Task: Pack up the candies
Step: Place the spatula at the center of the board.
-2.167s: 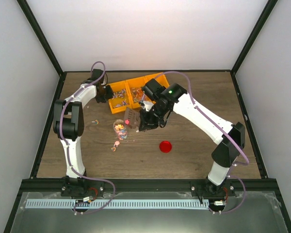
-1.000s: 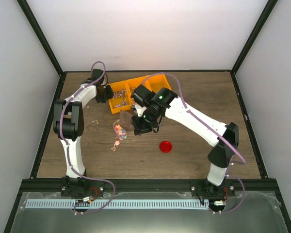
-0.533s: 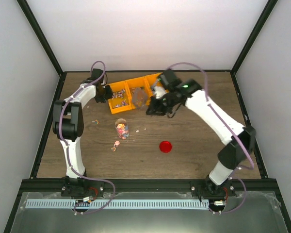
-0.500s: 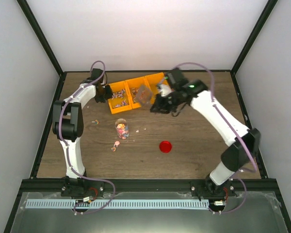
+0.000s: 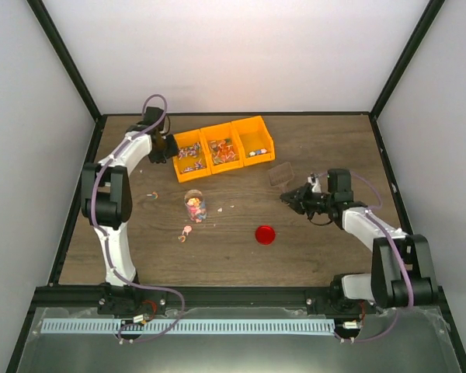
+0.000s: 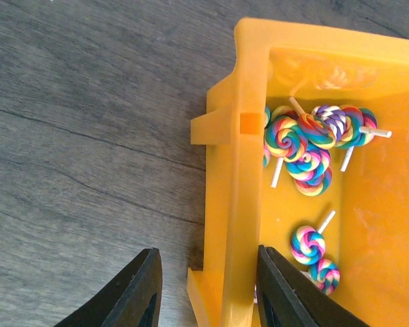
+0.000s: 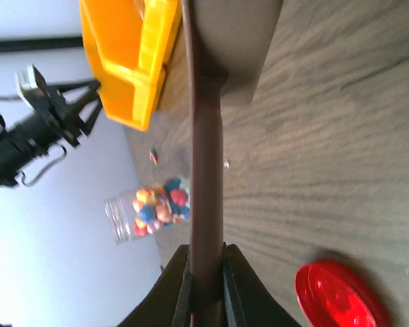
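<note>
Left gripper [image 6: 206, 272]: spread astride my 11 o'clock lollipop bin [image 6: 249, 88] wall.
Right gripper [image 7: 206, 283]: pinching brown scoop [image 7: 206, 150], 3 o'clock.

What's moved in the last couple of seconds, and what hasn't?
The right hand, shut on the scoop, left the jar, passed over the orange bins and drew back to the right side of the table. The left hand stayed astride a bin wall; jar, bins and red lid did not move.
</note>
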Motion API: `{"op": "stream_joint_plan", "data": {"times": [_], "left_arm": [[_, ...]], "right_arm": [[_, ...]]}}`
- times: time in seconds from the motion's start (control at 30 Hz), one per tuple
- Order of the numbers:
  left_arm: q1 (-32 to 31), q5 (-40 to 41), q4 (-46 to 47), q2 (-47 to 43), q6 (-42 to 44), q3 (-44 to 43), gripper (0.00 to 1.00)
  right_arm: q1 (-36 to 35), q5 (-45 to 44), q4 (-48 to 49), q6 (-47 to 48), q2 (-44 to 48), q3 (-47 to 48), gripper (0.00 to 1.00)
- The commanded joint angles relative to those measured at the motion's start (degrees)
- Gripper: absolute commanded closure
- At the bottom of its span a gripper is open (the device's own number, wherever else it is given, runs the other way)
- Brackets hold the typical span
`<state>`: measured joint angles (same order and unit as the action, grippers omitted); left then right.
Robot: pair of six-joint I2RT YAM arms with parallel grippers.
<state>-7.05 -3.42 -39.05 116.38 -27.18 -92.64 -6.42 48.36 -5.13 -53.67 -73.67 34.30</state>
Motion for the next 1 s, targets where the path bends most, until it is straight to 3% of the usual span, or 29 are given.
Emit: {"op": "stream_joint_plan", "data": {"times": [0.0,0.23,0.5,0.63,0.8,0.97], "left_arm": [[-0.04,2.69,-2.77,2.45,-0.06,-3.27,0.61],[-1.04,4.08,-5.89,6.46,0.64,-7.58,0.7],[-1.1,3.96,-6.94,7.11,1.66,-6.93,0.8],[-1.12,4.37,-7.31,7.38,3.01,-7.57,0.92],[-1.12,5.08,-7.8,8.19,5.3,-9.35,0.96],[-1.12,5.2,-7.98,9.57,7.37,-11.43,0.96]], "right_arm": [[4.28,2.21,22.65,-5.95,-2.95,-1.98,0.98],[7.36,6.21,26.2,-2.52,-14.89,-0.49,0.92],[8.48,8.9,28.5,-1.28,-20.24,1.96,0.66],[8.44,8.33,21.65,2.62,-18.39,3.49,0.59],[8.44,3.26,4.78,11.31,-12.16,4.46,0.55],[8.4,-1.64,-5.35,15.95,-6.14,2.38,0.44]]}}
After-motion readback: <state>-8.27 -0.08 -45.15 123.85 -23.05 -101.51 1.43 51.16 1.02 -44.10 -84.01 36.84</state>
